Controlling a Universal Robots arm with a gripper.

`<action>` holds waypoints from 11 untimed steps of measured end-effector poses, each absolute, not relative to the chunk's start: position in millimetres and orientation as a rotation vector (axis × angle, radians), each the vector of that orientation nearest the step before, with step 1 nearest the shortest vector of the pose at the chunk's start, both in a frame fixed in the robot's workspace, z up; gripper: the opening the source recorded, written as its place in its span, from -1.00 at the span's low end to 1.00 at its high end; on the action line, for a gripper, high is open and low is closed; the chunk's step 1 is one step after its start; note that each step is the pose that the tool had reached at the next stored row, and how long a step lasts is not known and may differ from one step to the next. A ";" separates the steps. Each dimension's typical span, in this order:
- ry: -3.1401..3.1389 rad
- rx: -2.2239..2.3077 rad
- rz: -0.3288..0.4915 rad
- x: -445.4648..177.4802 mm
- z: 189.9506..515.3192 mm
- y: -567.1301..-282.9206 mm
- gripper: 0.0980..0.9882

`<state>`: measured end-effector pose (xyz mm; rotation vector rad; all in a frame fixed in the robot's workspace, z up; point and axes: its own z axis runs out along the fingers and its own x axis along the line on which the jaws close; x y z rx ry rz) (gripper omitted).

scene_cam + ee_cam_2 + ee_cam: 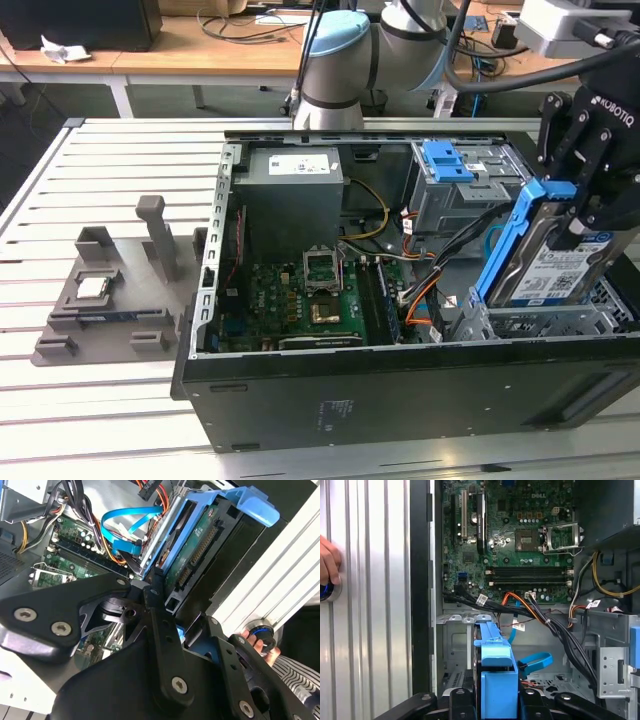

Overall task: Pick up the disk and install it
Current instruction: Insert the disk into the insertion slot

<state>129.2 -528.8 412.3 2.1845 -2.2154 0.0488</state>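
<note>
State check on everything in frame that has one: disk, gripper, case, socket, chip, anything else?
disk: held, tilted, lower end at the grey bay, not seated.
gripper: shut on the disk's upper end.
computer case: on its side, panel off.
CPU socket: load plate swung open, looks empty.
processor chip: lying in the grey fixture, outside the case.
hand: on a blue-ringed button.
</note>
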 end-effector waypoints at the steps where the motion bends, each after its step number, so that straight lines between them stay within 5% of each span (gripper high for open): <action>1: -2.215 2.185 0.049 129.3 410.9 -528.8 -0.40; 11: -2.215 2.184 0.049 129.3 389.3 -528.8 -0.40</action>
